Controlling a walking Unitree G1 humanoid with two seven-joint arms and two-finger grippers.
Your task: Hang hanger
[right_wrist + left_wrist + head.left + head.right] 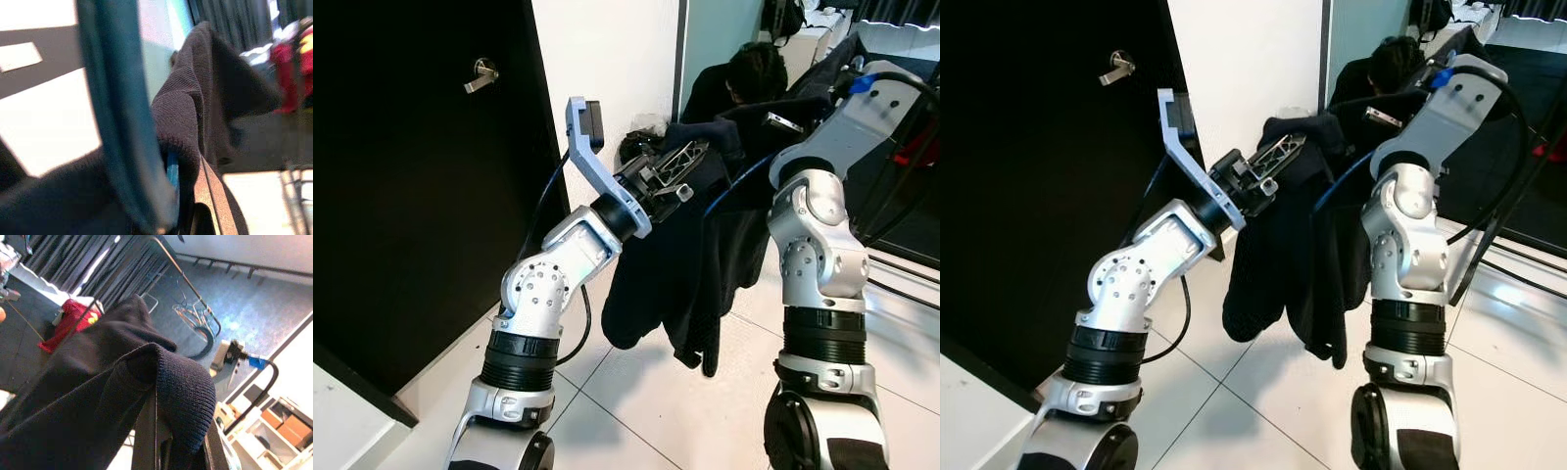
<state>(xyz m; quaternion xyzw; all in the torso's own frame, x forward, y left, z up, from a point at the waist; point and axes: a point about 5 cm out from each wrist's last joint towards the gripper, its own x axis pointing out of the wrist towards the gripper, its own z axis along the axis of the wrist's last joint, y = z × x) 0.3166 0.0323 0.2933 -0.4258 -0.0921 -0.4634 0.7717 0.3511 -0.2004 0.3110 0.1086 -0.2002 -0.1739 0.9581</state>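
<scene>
The dark navy knitted garment [690, 255] is carried aloft, draped over the left claw [677, 164] and right claw [781, 121]. Whether either claw's fingers are closed cannot be told, and a blue hanger is discernible. Judging by this, hanging remains undone; a metal clothes rail [188, 281] stands beyond.

A black door [421, 196] with a silver lever handle [481, 74] is set at the left, beside a white wall [607, 59], and the floor [636, 411] is laid with pale glossy tiles divided by dark grout lines. To the right of the wall a pale teal panel [720, 29] in a dark frame is seen. In the left wrist view dark curtains [83, 264] are hung in long folds, a metal rail [183, 279] is seen before them, and something red [68, 320] is placed on the darker floor.
</scene>
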